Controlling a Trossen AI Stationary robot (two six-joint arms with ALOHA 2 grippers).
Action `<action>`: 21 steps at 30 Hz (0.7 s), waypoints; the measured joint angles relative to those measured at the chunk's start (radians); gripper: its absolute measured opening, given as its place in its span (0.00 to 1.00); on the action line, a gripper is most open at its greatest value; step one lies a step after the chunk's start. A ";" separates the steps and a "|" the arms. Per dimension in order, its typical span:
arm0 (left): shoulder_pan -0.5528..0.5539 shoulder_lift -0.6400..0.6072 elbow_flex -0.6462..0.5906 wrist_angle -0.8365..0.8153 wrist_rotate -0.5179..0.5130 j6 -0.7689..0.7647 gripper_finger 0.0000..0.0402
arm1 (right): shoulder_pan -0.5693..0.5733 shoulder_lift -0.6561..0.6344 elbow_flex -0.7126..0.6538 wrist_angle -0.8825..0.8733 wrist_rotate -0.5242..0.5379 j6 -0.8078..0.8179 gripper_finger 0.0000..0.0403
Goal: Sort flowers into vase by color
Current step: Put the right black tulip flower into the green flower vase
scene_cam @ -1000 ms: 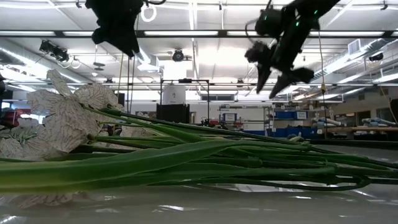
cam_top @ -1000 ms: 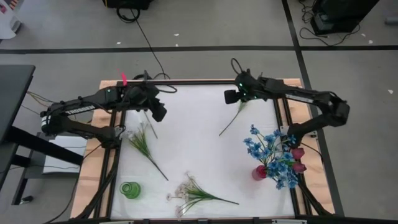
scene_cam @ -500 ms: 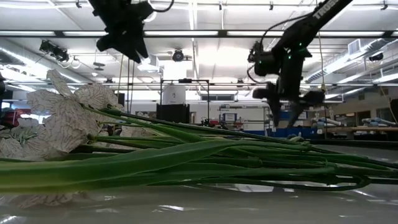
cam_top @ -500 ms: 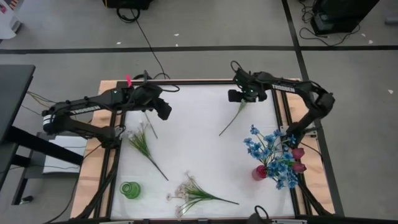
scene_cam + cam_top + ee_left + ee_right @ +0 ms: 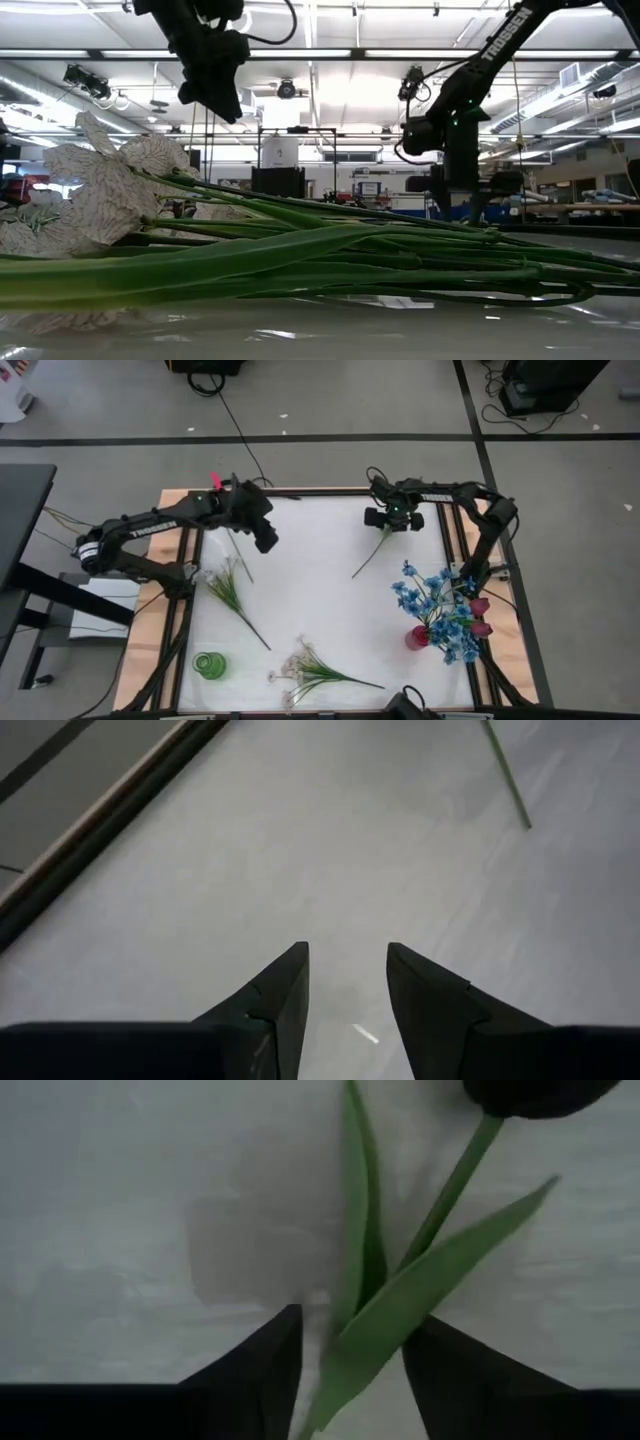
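Right gripper (image 5: 350,1370) is positioned top centre-right, fingers parted astride a dark tulip (image 5: 420,1250) stem, unclamped. Left gripper (image 5: 347,990) is held upper left, fingers narrowly parted, empty.

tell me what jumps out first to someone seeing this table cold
The blue flower bunch in the red vase by the table's right edge stands out most. At the far side, the right gripper sits open over a dark-budded flower, fingers astride its leaves. White sprays lie at the near edge beside an empty green vase.
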 joint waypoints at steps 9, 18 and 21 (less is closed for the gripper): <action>0.157 -0.001 0.000 0.051 0.166 0.208 0.35 | 0.036 -0.049 -0.003 0.119 -0.003 -0.024 0.05; 0.144 0.014 0.000 0.310 0.304 0.096 0.35 | 0.141 -0.222 -0.002 0.622 -0.153 -0.208 0.06; 0.104 0.032 0.002 0.414 0.304 0.023 0.35 | 0.188 -0.275 -0.002 0.820 -0.217 -0.311 0.02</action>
